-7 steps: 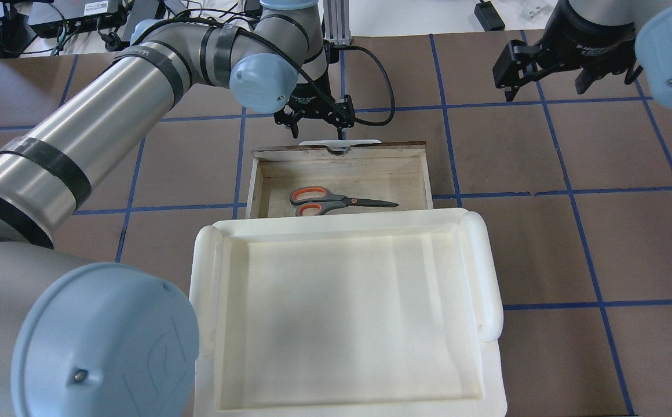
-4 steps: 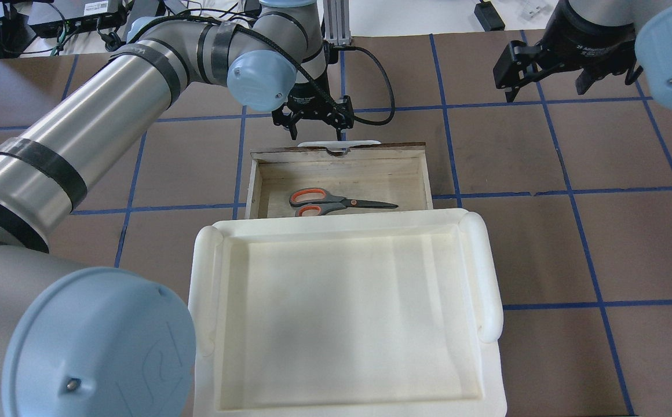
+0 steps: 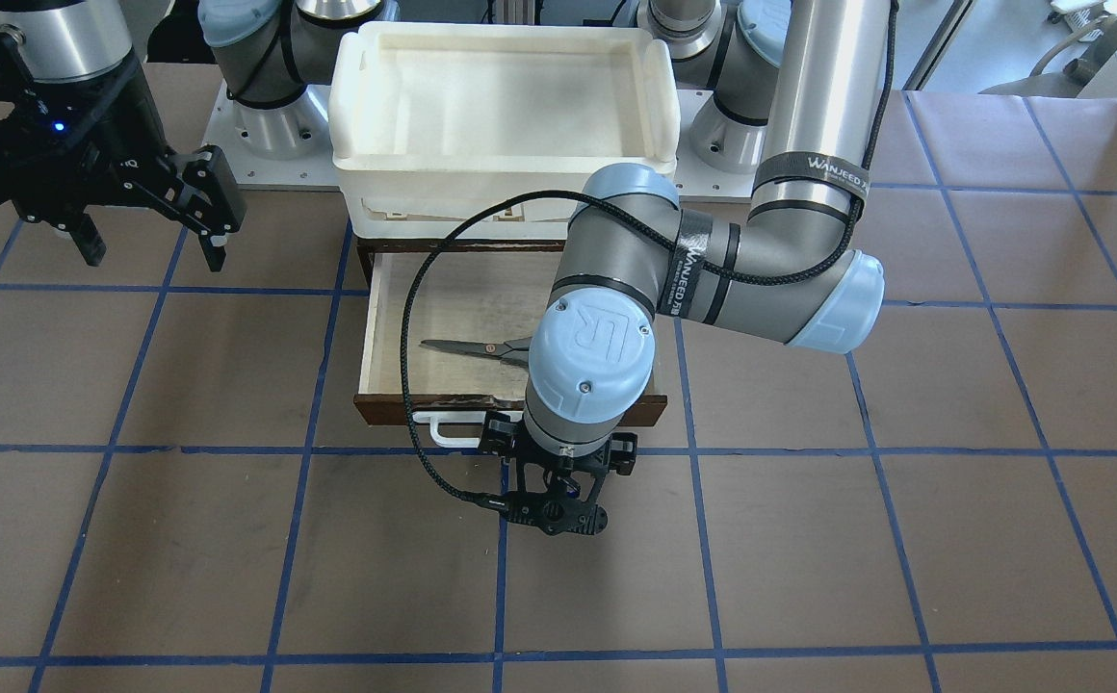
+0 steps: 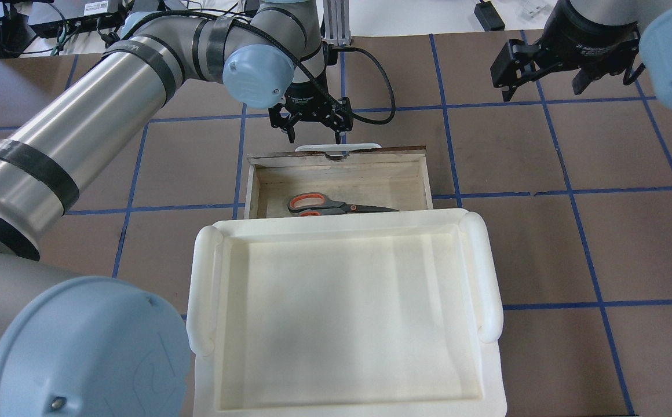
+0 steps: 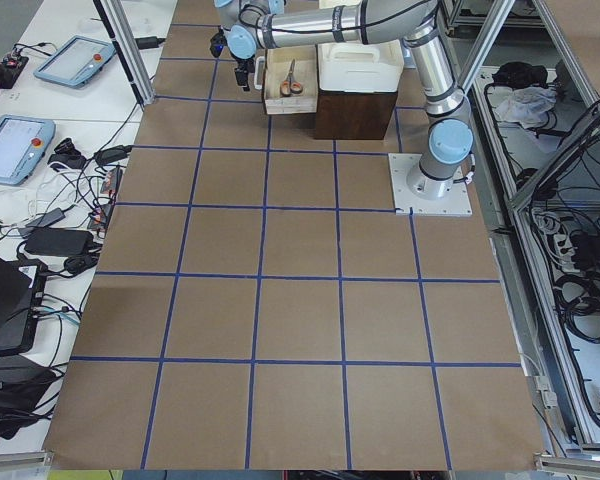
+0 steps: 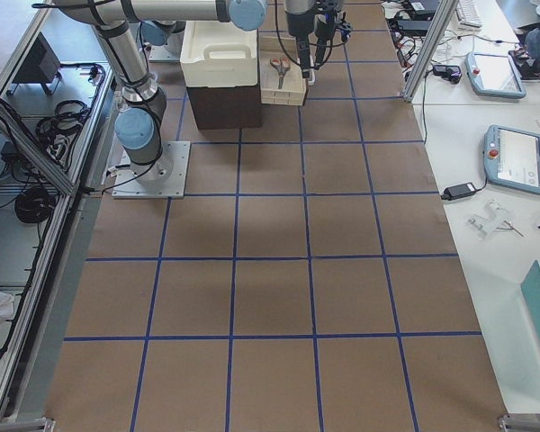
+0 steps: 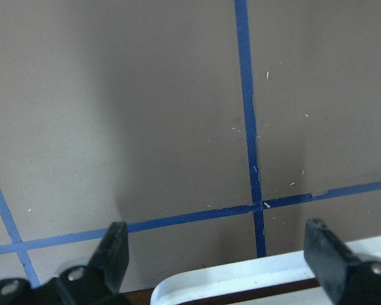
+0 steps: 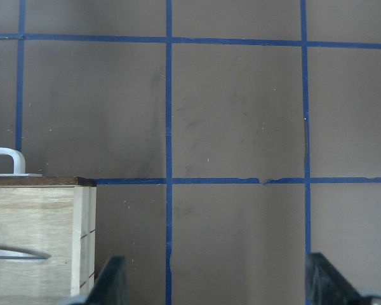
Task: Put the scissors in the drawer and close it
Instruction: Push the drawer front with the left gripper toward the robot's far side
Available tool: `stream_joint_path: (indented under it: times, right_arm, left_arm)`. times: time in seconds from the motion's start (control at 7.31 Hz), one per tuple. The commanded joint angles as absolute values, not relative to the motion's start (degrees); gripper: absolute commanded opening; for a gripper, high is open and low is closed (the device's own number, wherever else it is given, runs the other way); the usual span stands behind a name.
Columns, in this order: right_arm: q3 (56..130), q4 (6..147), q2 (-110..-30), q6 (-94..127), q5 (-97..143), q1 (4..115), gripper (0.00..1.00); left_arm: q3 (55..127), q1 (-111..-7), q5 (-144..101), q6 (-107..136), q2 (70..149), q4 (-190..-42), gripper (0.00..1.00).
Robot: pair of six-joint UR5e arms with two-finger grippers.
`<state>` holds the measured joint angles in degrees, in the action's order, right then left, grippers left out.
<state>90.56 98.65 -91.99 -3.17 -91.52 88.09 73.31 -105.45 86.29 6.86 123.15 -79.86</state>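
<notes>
Brown gridded table (image 4: 544, 243): scissors (image 4: 336, 205) lie inside the drawer (image 4: 382, 188). That step is done. The drawer stands open, closing outstanding. Left gripper (image 4: 314, 134), spread, sits just beyond the drawer's handle (image 4: 339, 147); right gripper (image 4: 541, 75), released, is well apart.

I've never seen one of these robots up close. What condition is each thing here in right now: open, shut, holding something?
drawer, partly open, sticking out from under the white tray.
scissors, blades closed, lying flat inside the drawer.
left gripper, open, holding nothing, just beyond the drawer's front.
right gripper, open, holding nothing, off to the side.
white tray, upright, above the drawer's back part.
</notes>
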Motion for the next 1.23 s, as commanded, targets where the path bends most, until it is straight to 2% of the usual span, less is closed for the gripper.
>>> stream_joint_path:
  times: [0.0,1.09]
  right_arm:
    - [90.62,95.72,-92.55,-3.08,-86.14,88.15,1.00]
    - [91.23,95.01,-92.55,-2.90,-87.36,87.98,1.00]
  left_arm:
    - [75.40,-105.29,86.22,6.86,121.04,-81.12,1.00]
    - [80.95,-105.12,86.22,7.12,116.19,-83.58,1.00]
